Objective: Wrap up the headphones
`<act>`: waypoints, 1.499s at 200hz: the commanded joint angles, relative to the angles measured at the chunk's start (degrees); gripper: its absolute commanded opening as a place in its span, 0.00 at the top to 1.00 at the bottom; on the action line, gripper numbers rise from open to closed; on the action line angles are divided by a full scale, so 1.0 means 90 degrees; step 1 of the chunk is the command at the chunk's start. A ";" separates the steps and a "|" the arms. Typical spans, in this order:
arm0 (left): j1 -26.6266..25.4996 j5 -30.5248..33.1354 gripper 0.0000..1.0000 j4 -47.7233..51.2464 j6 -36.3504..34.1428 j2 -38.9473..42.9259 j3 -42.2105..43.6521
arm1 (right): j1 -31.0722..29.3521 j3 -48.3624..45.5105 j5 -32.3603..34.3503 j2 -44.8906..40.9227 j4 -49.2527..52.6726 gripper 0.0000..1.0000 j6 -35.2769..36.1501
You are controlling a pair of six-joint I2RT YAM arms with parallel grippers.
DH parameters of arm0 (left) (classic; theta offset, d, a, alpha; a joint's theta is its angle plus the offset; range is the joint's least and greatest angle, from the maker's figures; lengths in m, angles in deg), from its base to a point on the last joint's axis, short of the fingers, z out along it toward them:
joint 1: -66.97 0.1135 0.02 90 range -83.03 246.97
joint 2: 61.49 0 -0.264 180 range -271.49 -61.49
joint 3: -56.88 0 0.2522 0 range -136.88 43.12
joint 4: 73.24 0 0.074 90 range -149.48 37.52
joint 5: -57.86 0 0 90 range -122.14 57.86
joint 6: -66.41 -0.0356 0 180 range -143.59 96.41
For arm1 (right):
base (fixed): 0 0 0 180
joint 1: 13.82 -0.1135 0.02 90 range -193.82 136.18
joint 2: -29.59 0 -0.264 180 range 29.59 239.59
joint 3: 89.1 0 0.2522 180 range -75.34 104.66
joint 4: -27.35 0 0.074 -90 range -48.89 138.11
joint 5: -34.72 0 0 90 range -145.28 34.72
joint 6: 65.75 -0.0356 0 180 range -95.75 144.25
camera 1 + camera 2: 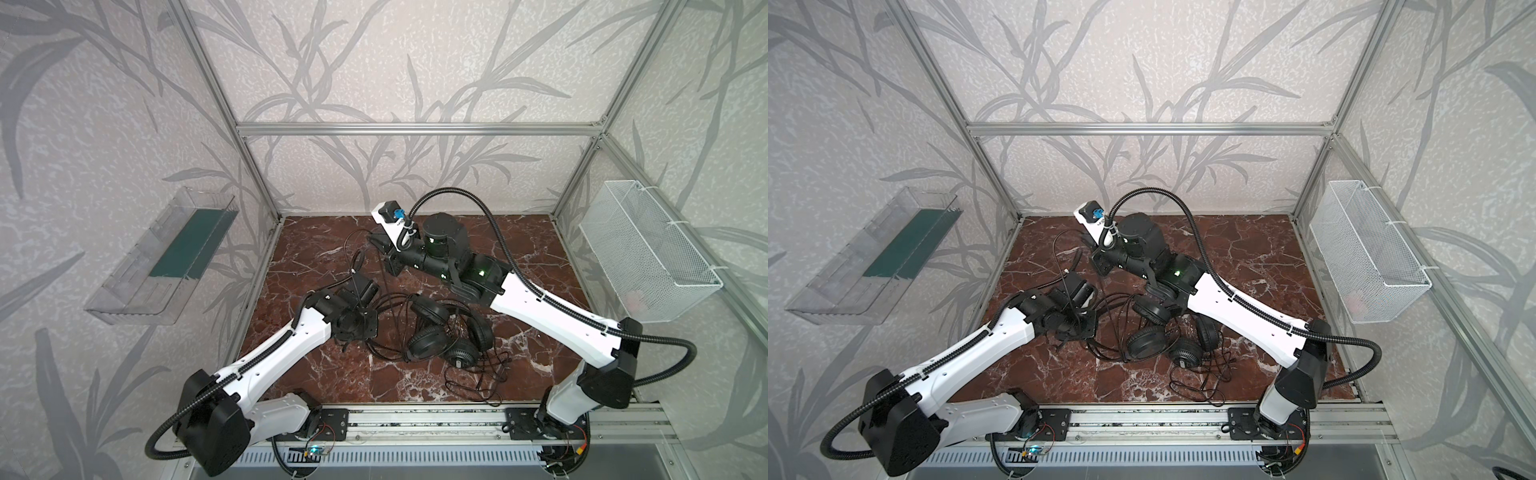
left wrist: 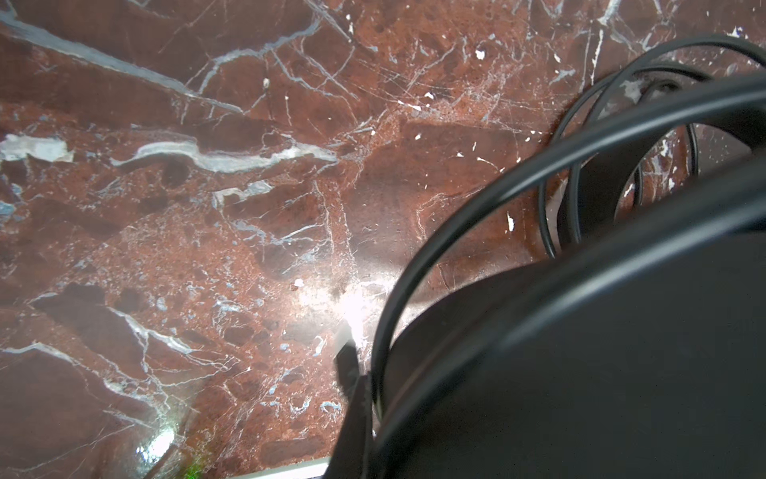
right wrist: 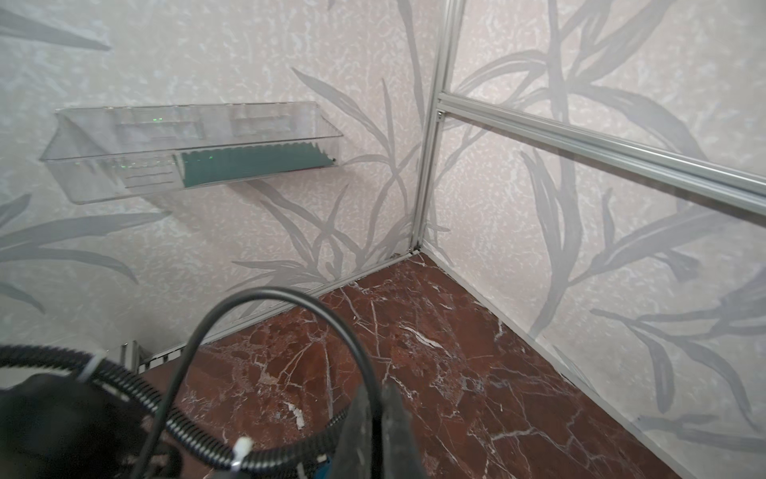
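The left arm (image 1: 270,357) and right arm (image 1: 552,316) wear white shells dotted with dark screw holes, joined by black housings. 1 corrugated black hose (image 3: 145,392) runs along each, cinched by white zip ties (image 3: 242,448). A green light (image 1: 481,273) glows on the right arm's joint; a blue plug (image 1: 399,214) tops its white wrist-camera mount. The right gripper (image 3: 375,419) has dark matte fingers.

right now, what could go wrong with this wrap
1. The right pincer is shut on a cable from the tangled headphones; pulling may drag both sets.
2. Loops cross the left pincer and could snag it.
3. Slack near the front rail might catch there.
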 commanded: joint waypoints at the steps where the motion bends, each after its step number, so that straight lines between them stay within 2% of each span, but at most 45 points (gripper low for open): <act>1: -0.0266 0.0042 1.00 0.0251 -0.0165 0.0044 0.0129 | 0.0386 0.0364 0.0367 -0.0007 -0.1165 1.00 -0.0508; 39: -0.0357 0.0151 1.00 0.0352 -0.0188 0.0092 0.0064 | 0.0878 0.0178 0.0426 0.0149 -0.1170 0.99 -0.1161; 76: -0.0371 0.0142 1.00 0.0372 -0.0236 0.0162 0.0024 | 0.1191 -0.0163 0.0388 0.0220 -0.1392 0.90 -0.1530; 153: -0.0386 -0.0154 1.00 0.0342 -0.0254 0.0450 -0.0069 | 0.1799 -0.0186 0.0167 0.0813 -0.1060 0.90 -0.2313; 183: -0.0401 -0.0351 1.00 0.0303 -0.0252 0.0590 -0.0137 | 0.1984 0.0190 0.0050 0.1172 -0.0598 0.83 -0.2438; 244: -0.0419 -0.0409 1.00 0.0313 -0.0255 0.0736 -0.0212 | 0.2378 0.0531 -0.0240 0.1819 -0.0075 0.80 -0.2683; 275: -0.0430 -0.0412 1.00 0.0354 -0.0260 0.0849 -0.0286 | 0.2572 0.0730 -0.0321 0.2167 0.0276 0.73 -0.2841; 300: -0.0431 -0.0492 1.00 0.0391 -0.0278 0.0957 -0.0366 | 0.2793 0.1368 -0.0390 0.2696 0.1057 0.66 -0.2958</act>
